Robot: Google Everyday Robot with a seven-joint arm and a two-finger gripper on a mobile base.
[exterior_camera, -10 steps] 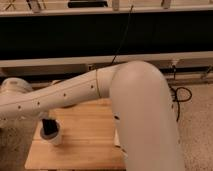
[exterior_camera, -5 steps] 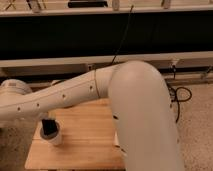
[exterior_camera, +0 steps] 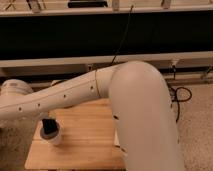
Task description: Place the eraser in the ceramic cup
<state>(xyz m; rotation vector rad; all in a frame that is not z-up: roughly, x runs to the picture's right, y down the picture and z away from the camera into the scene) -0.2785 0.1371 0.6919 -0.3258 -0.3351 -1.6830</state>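
At far left, the ceramic cup [exterior_camera: 53,136] stands upright near the left edge of the wooden table [exterior_camera: 85,145]. The eraser [exterior_camera: 48,127] stands in the cup, long axis near vertical, its upper end rising above the rim. The gripper [exterior_camera: 44,118] lies just above it, largely hidden beneath the white arm [exterior_camera: 120,100], which sweeps rightward across the table.

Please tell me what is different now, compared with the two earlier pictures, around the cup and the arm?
Nothing visibly changed. The arm lies across the wooden table as before, and the black eraser stands in the white ceramic cup at the same spot. The gripper is hidden behind the arm, near the left edge of the view.
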